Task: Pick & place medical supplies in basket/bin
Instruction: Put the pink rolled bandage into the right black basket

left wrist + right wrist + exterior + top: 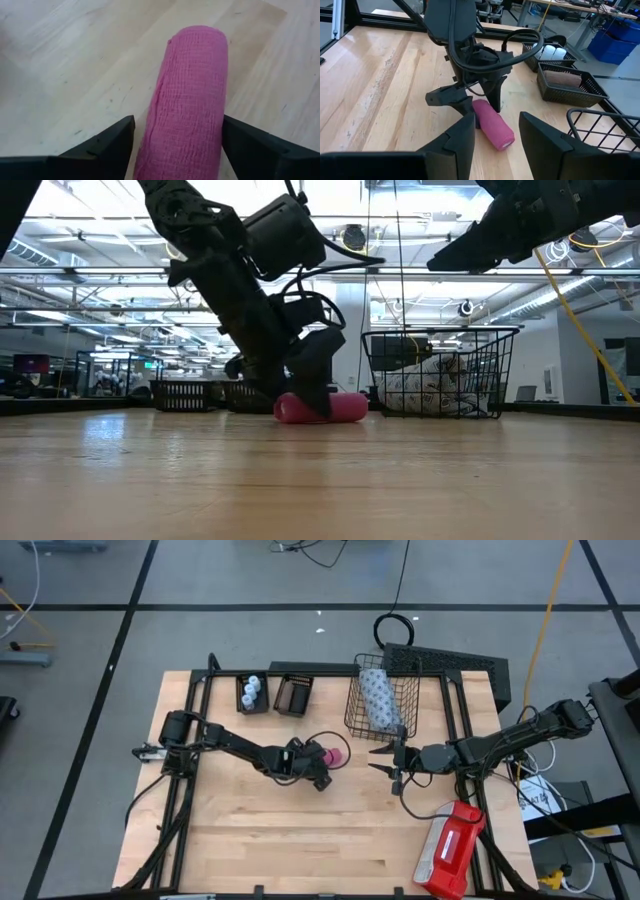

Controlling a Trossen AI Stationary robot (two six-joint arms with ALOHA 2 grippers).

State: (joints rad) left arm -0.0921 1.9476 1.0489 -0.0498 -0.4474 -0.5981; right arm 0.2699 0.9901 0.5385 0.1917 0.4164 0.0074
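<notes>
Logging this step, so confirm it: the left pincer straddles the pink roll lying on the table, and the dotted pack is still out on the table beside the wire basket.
One thing is wrong. The dotted pack already lies inside the wire basket, as the high view shows. The rest holds: the left pincer is open astride the pink roll lying on the table.

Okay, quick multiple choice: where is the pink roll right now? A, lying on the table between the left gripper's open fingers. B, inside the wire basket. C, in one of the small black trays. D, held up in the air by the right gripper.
A: the pink roll lies on the wooden table with the left gripper straddling it, one finger on each side, not yet closed.
</notes>
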